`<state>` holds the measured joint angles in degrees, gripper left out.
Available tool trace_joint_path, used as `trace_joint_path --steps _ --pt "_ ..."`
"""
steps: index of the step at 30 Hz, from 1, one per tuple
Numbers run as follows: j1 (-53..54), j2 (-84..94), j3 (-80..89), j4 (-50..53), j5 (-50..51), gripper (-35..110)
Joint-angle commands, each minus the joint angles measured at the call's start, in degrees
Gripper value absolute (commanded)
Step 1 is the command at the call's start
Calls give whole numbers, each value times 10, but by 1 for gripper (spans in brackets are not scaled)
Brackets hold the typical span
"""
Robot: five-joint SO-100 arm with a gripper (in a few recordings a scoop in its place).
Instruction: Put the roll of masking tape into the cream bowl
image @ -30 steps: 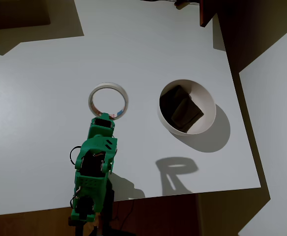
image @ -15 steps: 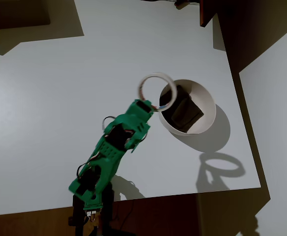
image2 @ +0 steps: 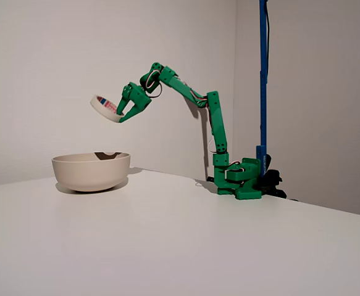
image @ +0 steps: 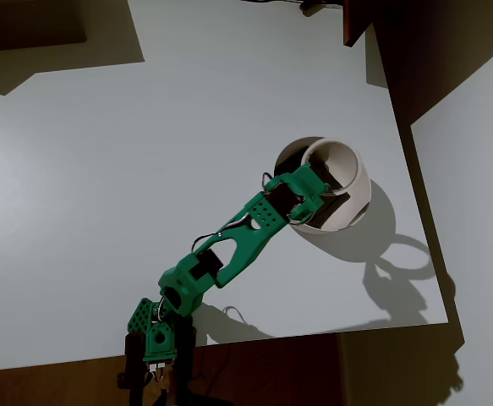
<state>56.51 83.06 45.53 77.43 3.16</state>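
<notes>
Now the jaws clamp the roll of masking tape (image2: pixel 104 107) (tilted) above the cream bowl (image2: pixel 91 171)

You get hard light casting crisp dark shadows across the white surface (image: pixel 145 127); both views stay sharp.

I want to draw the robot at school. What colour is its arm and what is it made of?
The arm is bright green all over, built from blocky plastic links with little rows of holes. Dark motors sit in the joints, and thin dark cables loop along it. The pincer is green too. Its green base sits on the white table.
</notes>
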Motion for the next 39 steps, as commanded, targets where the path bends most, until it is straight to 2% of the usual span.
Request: trace_joint_path --steps 1,11,18,23,26,33,36,39 --pt "27 -33 -95 -15 3 -8" --pt "27 -188 -150 -27 -18 -8" --pt "19 -229 -153 -32 -18 -8" --pt "23 -214 -154 -33 10 9" --pt "28 -207 -162 -35 26 11" --pt "39 -167 -178 -16 69 8" --pt "37 -136 -178 -1 78 -6" --pt "23 -102 -178 31 81 -8"
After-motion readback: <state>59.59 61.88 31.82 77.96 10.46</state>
